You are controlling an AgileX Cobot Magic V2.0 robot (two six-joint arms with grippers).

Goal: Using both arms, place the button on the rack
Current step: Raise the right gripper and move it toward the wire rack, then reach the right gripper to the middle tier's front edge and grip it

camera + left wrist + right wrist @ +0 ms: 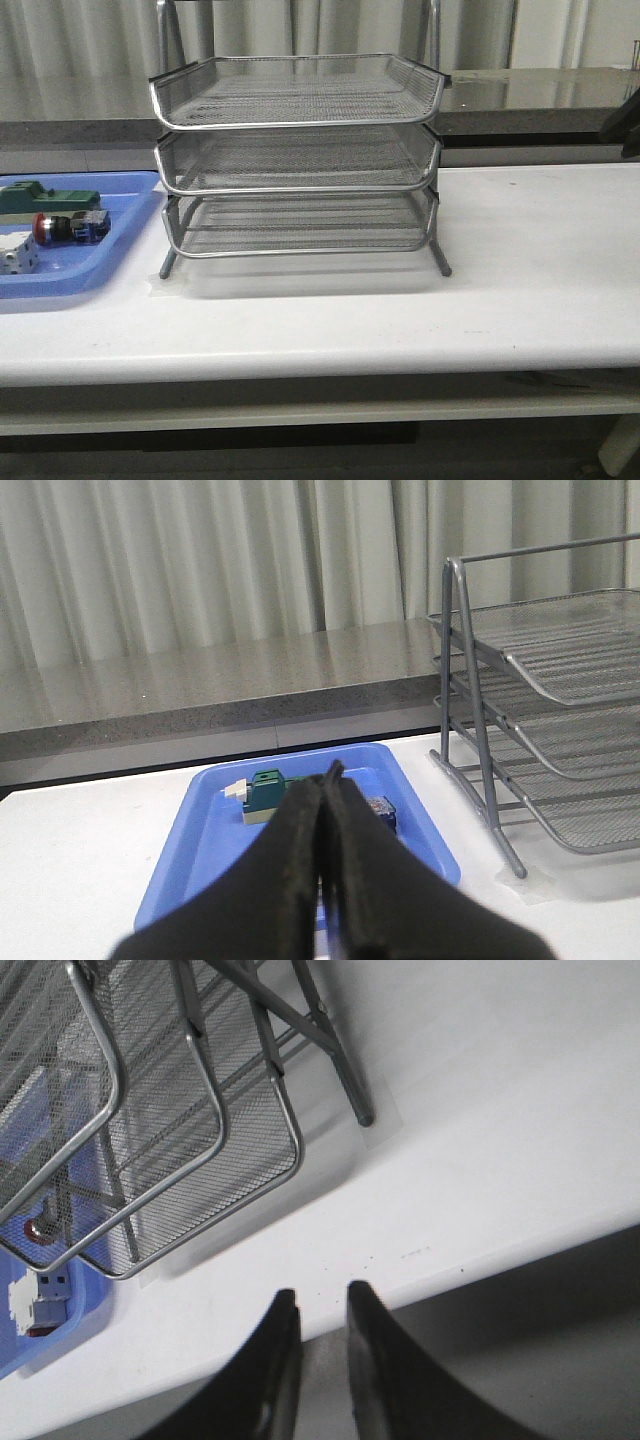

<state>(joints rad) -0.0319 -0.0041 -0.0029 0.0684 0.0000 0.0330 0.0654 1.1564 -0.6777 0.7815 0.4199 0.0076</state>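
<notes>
The button lies on its side in a blue tray at the table's left, red head pointing left. The three-tier silver wire rack stands mid-table, its trays bare. My left gripper is shut with nothing between its fingers. It hovers over the tray's near side and hides most of the button, so only the blue rear end shows. My right gripper is slightly open and holds nothing, above the table's front edge, near the rack. Through the mesh a red spot shows.
In the tray, a green block lies behind the button and a white cube in front of it. A grey counter runs behind the table. Part of the right arm shows at the far right edge.
</notes>
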